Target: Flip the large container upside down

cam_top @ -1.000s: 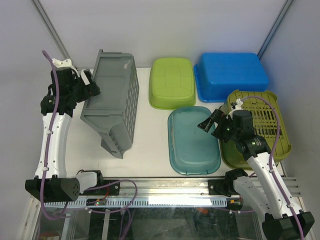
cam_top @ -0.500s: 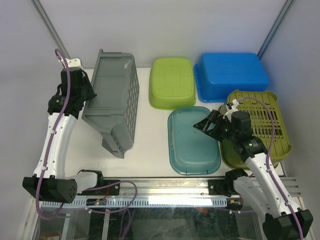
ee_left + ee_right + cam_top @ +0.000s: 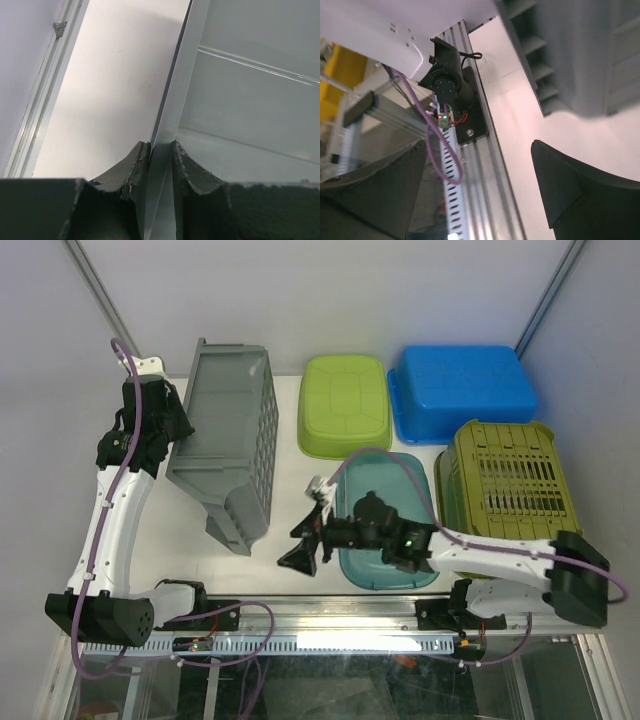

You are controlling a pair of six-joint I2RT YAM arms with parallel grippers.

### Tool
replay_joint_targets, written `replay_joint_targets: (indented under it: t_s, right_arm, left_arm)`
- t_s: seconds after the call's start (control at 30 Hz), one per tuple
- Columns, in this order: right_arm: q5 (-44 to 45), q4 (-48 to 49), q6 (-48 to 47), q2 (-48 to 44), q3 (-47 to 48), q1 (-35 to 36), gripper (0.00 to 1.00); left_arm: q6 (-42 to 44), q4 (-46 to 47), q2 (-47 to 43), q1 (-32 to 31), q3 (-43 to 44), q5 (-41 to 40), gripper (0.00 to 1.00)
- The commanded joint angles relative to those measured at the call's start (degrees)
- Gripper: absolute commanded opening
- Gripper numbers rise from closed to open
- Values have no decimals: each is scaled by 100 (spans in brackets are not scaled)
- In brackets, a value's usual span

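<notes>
The large container (image 3: 228, 455) is a grey slatted bin, tipped on its side at the left of the table with its opening facing left. My left gripper (image 3: 172, 435) is shut on its upper left rim. In the left wrist view the thin grey rim (image 3: 175, 90) is pinched between the two pads of that gripper (image 3: 160, 146). My right gripper (image 3: 305, 530) is open and empty, reaching left just off the bin's near corner. The right wrist view shows the table's front rail beyond that gripper, with the bin's ribbed wall (image 3: 580, 55) at the upper right.
Upside-down tubs stand to the right: lime green (image 3: 345, 405), blue (image 3: 462, 390), teal (image 3: 385, 520) under my right arm, and an olive slotted basket (image 3: 510, 485). An aluminium rail (image 3: 330, 615) with the left arm's base (image 3: 451, 80) runs along the near edge.
My left gripper closed on the bin's rim. My right arm swung from over the olive basket leftward across the teal tub to the bin's near corner.
</notes>
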Motion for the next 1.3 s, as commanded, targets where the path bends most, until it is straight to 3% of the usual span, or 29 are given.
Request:
replay_joint_targets:
  t_s: [0.0, 0.13, 0.23, 0.4, 0.57, 0.67, 0.83, 1.0, 1.1, 1.27]
  right_arm:
    - [965, 2504, -1649, 1020, 96, 621, 88]
    - [1343, 3794, -1887, 1971, 147, 695, 86]
    - [1183, 4303, -2072, 2657, 355, 711, 79]
    - [1541, 5490, -2225, 3597, 452, 789, 78]
    - [1731, 6079, -2290, 4300, 686, 801, 77]
    - [1577, 6166, -2274, 4638, 942, 801, 68]
    - [1253, 6222, -2268, 4861, 1190, 801, 37]
    - [1242, 5853, -2620, 4396, 965, 801, 1]
    - [1109, 4888, -2976, 3796, 963, 802, 0]
    - [1036, 2473, -3222, 2897, 1417, 816, 0]
  left_arm:
    - [-99, -269, 72, 5, -126, 145, 0]
    - [-133, -361, 92, 6, -130, 234, 0]
    - [-209, -375, 117, 10, -144, 353, 0]
    - [-285, -416, 186, 13, -131, 549, 0]
    - [-316, -425, 212, 17, -152, 611, 0]
    - [-319, -426, 228, 41, -153, 629, 0]
    - [-309, -455, 198, 141, -151, 669, 0]
    - [-348, -478, 121, 347, -206, 432, 0]
    - [-489, -467, 102, 518, -277, 290, 0]
    - [-720, -407, 69, 846, -436, 180, 0]
